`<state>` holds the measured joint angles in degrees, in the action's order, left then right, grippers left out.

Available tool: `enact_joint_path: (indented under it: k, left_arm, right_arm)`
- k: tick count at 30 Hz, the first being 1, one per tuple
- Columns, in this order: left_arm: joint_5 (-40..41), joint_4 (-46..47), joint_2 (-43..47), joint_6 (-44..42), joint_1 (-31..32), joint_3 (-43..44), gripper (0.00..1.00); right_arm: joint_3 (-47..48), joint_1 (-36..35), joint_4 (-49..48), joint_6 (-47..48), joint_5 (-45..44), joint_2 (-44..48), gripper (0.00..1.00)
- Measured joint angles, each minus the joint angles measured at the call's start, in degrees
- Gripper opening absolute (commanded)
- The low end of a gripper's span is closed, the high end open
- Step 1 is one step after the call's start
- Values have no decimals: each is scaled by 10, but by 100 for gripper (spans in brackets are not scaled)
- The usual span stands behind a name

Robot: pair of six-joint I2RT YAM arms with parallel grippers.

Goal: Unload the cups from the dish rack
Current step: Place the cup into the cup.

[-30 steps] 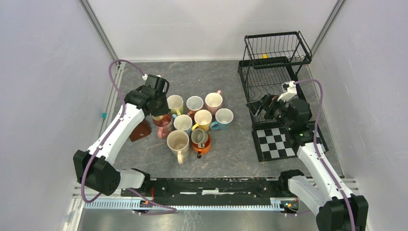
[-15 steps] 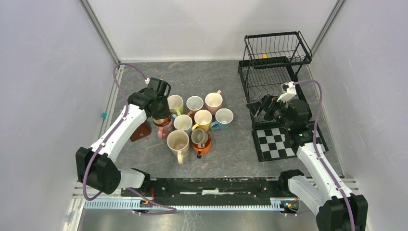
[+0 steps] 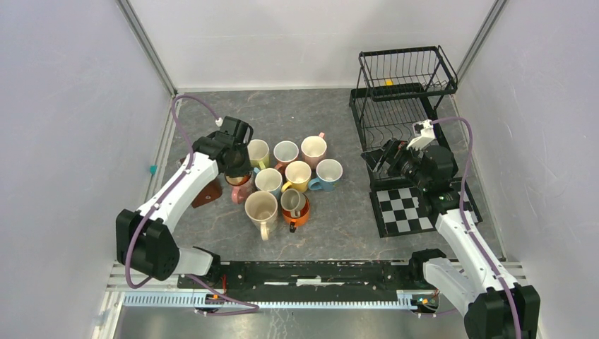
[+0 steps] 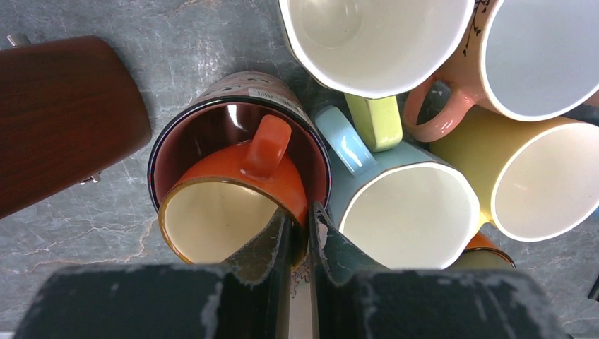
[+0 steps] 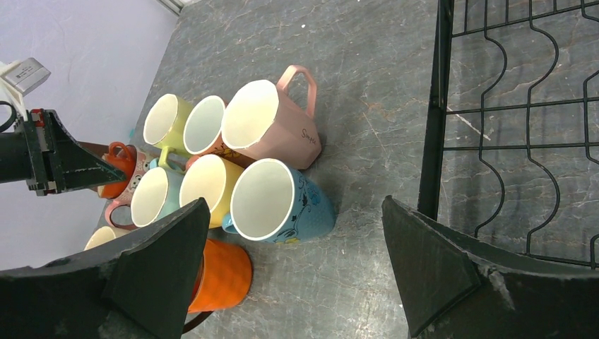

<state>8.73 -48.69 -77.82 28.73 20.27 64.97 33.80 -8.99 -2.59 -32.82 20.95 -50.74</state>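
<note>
Left fingers (image 4: 263,248) on rim of orange cup (image 4: 233,189), light-blue cup (image 4: 406,212) just beside

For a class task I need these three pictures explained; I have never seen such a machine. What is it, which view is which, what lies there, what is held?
Two robot arms stand at the near edge of a grey table. One picture looks down from above; two come from wrist cameras. Glossy ceramic mugs cluster on the table, left of a black wire dish rack and checkered mat. The left gripper is shut on the rim of a small orange mug nested in a dark maroon mug. The right gripper is open, holding nothing.
</note>
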Motion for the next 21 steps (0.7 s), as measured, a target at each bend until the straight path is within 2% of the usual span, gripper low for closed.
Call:
enact_joint_path:
  k: [21]
  left_arm:
    - [-3,17,-14,0,-3,-9,2]
  right_arm:
    - [-8,0,-5,-2,0,-7,98]
